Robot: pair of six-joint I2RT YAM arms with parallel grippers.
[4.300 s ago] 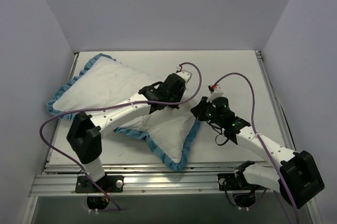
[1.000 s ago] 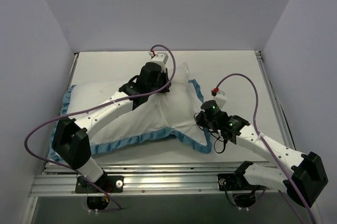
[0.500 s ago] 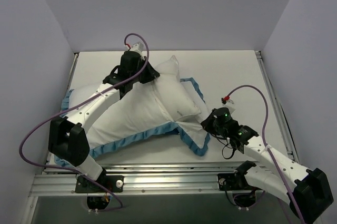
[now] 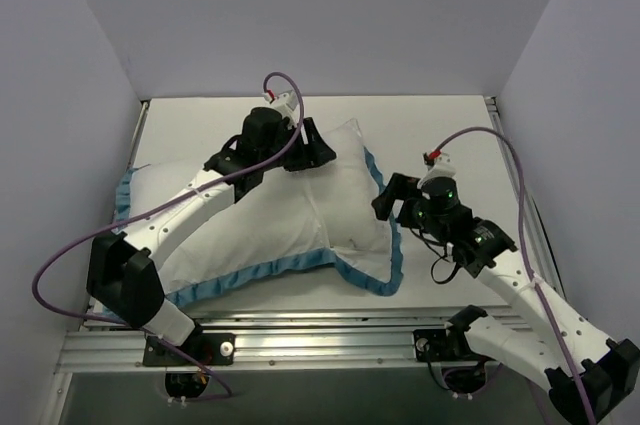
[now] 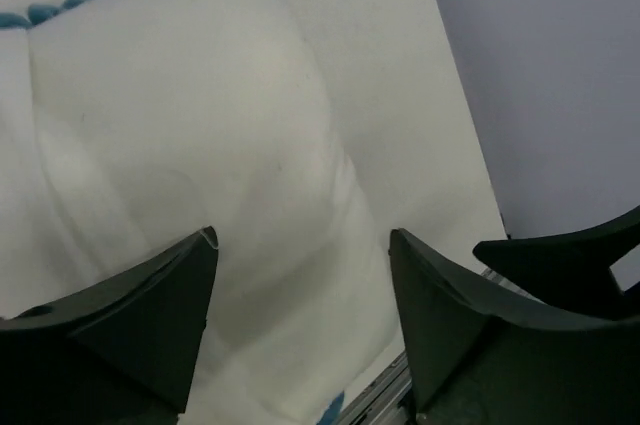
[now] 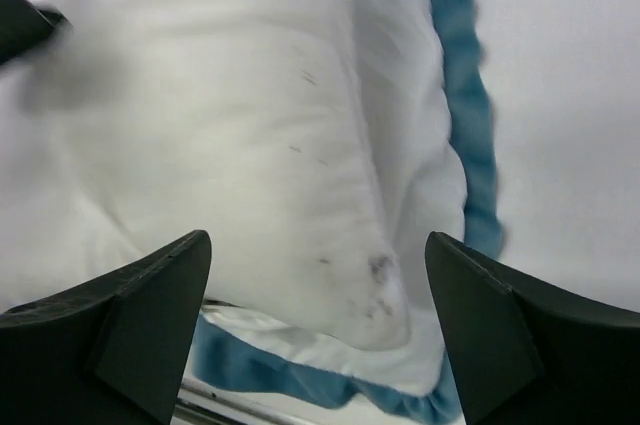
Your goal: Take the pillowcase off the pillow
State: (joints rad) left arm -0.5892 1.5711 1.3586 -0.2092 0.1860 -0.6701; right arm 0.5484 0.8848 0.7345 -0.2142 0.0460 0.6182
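In the overhead view the pillow (image 4: 300, 205) is lying across the left and middle of the tabletop (image 4: 440, 135), with the blue ruffle of the pillowcase (image 4: 260, 267) showing along its left, near and right edges; how far the cushion is sitting inside the cover cannot be told. The left claw (image 4: 316, 153) is hovering at the pillow's far corner, and the right claw (image 4: 388, 197) is hanging just beside the right-hand ruffle. In the left wrist view the left claw (image 5: 302, 245) is standing spread with nothing between its fingers, looking down on the plump white pillow (image 5: 200, 125) and a scrap of blue trim (image 5: 30, 17). In the right wrist view the right claw (image 6: 318, 240) is gaping wide and gripping nothing, facing the speckled pillow (image 6: 250, 125) resting over the blue-edged pillowcase (image 6: 460, 65).
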